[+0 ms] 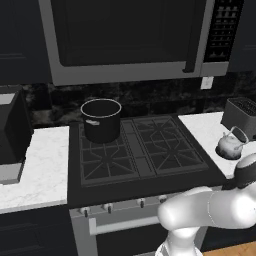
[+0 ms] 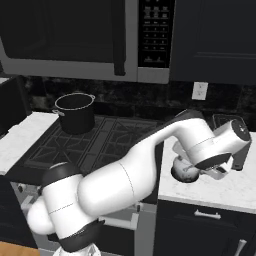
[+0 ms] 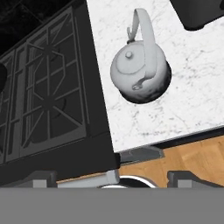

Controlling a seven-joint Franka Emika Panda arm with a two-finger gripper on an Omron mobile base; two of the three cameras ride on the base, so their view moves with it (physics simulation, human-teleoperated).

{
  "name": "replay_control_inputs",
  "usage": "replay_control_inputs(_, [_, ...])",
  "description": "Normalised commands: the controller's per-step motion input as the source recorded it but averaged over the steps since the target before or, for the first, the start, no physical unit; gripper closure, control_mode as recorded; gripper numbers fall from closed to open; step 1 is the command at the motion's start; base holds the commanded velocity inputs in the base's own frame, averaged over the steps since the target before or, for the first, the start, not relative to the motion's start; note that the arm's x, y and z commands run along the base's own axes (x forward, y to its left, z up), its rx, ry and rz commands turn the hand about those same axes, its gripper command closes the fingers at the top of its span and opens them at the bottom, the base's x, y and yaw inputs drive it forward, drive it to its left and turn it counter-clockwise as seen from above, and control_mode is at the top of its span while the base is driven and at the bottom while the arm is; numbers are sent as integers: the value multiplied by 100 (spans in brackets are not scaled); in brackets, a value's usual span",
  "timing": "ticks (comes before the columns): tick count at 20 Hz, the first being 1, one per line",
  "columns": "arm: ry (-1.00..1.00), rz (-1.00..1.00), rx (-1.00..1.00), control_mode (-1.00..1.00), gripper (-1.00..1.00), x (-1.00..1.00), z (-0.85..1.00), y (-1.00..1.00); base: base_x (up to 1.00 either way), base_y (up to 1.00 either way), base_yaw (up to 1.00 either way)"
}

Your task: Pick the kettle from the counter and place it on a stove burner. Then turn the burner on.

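Note:
The silvery kettle point(image 1: 230, 144) stands upright on the white marble counter point(image 1: 202, 128) right of the cooktop, its broad, flat handle arched over the lid. From above, the kettle point(image 3: 138, 75) sits near the counter's point(image 3: 192, 100) left edge. My gripper point(image 3: 114, 178) hovers in front of it, open, fingertips wide apart and holding nothing. In the right base view my arm bends over the kettle point(image 2: 183, 172) and hides part of it. The nearest stove burner point(image 1: 167, 150) has a bare black grate; another stove burner point(image 3: 43, 87) lies left of the counter.
A black pot point(image 1: 101, 120) occupies the back left burner. A dark toaster point(image 1: 242, 112) stands behind the kettle. A microwave point(image 1: 130, 35) hangs over the stove. Knobs point(image 1: 107, 206) line the stove front. The wooden floor point(image 3: 188, 151) lies past the counter edge.

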Motion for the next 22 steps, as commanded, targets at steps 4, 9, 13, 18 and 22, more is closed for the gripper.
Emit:
replay_control_inputs(4, [0,0,0,-100,-100,0,-2,0,0,0,0])
replay_control_inputs(9, [0,0,0,-100,-100,0,-2,0,0,0,0])
replay_control_inputs(13, [0,0,0,-100,-100,0,-2,0,0,0,0])
replay_control_inputs(18, [0,0,0,-100,-100,0,-1,0,0,0,0])
replay_control_inputs(22, [0,0,0,-100,-100,0,-11,0,0,0,0])
